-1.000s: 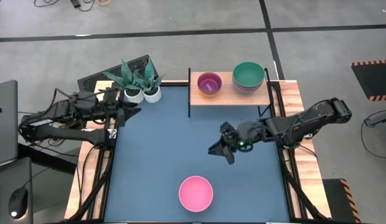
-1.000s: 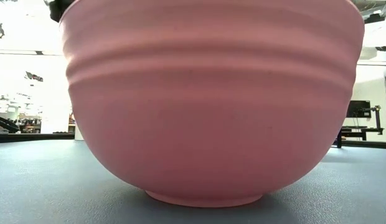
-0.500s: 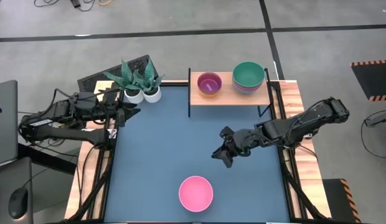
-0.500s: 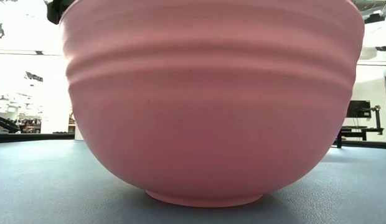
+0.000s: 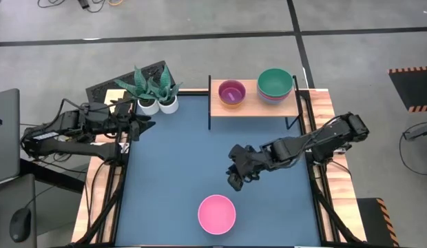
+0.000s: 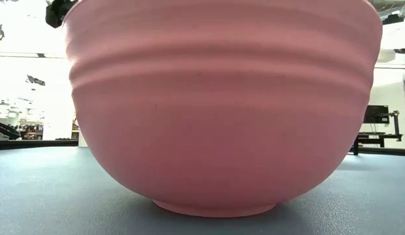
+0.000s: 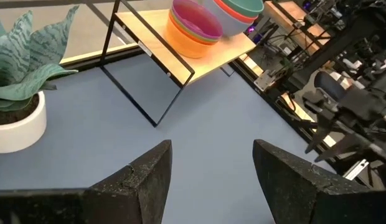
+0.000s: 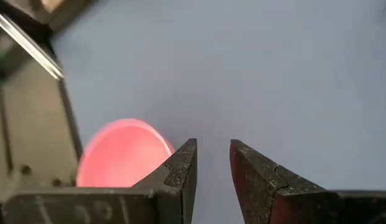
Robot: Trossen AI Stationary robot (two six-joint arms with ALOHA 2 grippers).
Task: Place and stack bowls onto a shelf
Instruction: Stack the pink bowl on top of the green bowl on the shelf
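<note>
Right arm stretched low over the mat, pink bowl alone near the front edge.

We see the right gripper (image 5: pixel 235 178) reaching in from the right side, fingers slightly parted around nothing, above the pink bowl (image 5: pixel 217 213). The left gripper (image 5: pixel 146 125) waits open at the left edge beside the plant pots (image 5: pixel 158 104). Two bowl stacks sit on the shelf (image 5: pixel 252 105).

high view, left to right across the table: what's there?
left pincer → two potted plants → pink bowl → purple bowl stack on the shelf → right pincer → green bowl stack
</note>
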